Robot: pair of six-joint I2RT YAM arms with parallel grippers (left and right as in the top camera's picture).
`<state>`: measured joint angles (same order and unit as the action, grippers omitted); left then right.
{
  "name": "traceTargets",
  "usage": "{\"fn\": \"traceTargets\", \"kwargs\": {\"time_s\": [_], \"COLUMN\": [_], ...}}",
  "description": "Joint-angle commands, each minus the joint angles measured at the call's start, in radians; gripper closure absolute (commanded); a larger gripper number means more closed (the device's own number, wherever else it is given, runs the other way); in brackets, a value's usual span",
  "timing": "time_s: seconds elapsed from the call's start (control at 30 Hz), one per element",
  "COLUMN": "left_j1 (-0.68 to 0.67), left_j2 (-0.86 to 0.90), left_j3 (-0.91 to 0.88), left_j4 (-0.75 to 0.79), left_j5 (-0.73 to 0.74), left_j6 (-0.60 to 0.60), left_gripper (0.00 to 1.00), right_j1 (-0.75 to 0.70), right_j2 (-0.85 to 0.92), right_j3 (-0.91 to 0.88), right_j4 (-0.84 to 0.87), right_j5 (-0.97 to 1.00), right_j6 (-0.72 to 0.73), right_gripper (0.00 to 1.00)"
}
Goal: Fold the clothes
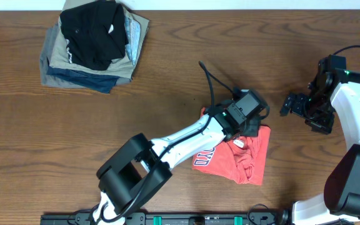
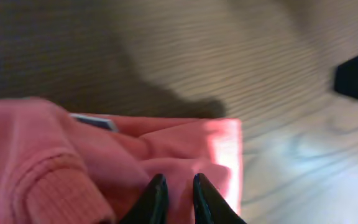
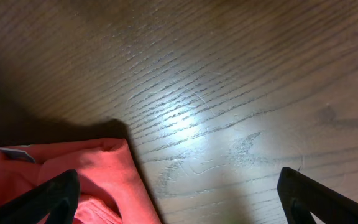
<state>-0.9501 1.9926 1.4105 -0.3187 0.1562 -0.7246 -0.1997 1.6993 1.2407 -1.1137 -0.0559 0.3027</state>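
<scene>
The coral-red T-shirt lies bunched on the wooden table right of centre, dark lettering showing at its left edge. My left gripper hovers above the shirt's upper edge. In the left wrist view its black fingertips stand a narrow slit apart over the red cloth, close to the ribbed collar. My right gripper hovers to the right of the shirt, apart from it. Its jaws are wide open over bare wood, and the shirt's edge lies by the left finger.
A stack of folded garments, black on top of tan, grey and blue, sits at the far left. A black cable loops up from the left wrist. Bare wood separates the stack from the shirt.
</scene>
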Motion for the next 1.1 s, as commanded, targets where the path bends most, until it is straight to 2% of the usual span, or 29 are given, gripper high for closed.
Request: {"fn": "traceTargets", "kwargs": {"time_s": [0.0, 0.07, 0.13, 0.23, 0.4, 0.57, 0.67, 0.77, 0.87, 1.07], "left_j1": [0.013, 0.018, 0.019, 0.018, 0.018, 0.014, 0.014, 0.014, 0.014, 0.014], "left_j2": [-0.069, -0.125, -0.188, -0.264, -0.336, -0.282, -0.213, -0.144, -0.096, -0.072], "left_j3": [0.019, 0.024, 0.024, 0.024, 0.024, -0.009, -0.015, -0.015, -0.014, -0.014], "left_j4": [-0.013, -0.032, -0.054, -0.113, -0.307, -0.385, -0.370, -0.304, -0.244, -0.203], "left_j5": [-0.024, -0.027, -0.027, -0.027, -0.027, -0.026, -0.002, 0.062, 0.125, 0.139], "left_j6": [0.065, 0.092, 0.136, 0.156, 0.124, -0.035, -0.100, -0.105, -0.105, -0.109], "left_gripper": [0.76, 0.71, 0.59, 0.47, 0.47, 0.47, 0.47, 0.48, 0.54, 0.54], "right_j1": [-0.005, -0.005, -0.005, -0.005, -0.005, -0.005, -0.005, -0.005, -0.005, -0.005], "right_j2": [-0.003, -0.003, -0.003, -0.003, -0.003, -0.003, -0.003, -0.003, -0.003, -0.003], "right_j3": [0.010, 0.010, 0.010, 0.010, 0.010, 0.010, 0.010, 0.010, 0.010, 0.010], "right_j4": [-0.001, -0.001, -0.001, -0.001, -0.001, 0.000, -0.001, -0.001, -0.001, 0.000], "right_j5": [-0.003, -0.003, -0.003, -0.003, -0.003, -0.003, -0.003, -0.003, -0.003, -0.003], "right_j6": [-0.004, -0.004, -0.004, -0.004, -0.004, -0.004, -0.004, -0.004, -0.004, -0.004], "right_gripper": [0.01, 0.01, 0.01, 0.01, 0.01, 0.01, 0.01, 0.01, 0.01, 0.01]}}
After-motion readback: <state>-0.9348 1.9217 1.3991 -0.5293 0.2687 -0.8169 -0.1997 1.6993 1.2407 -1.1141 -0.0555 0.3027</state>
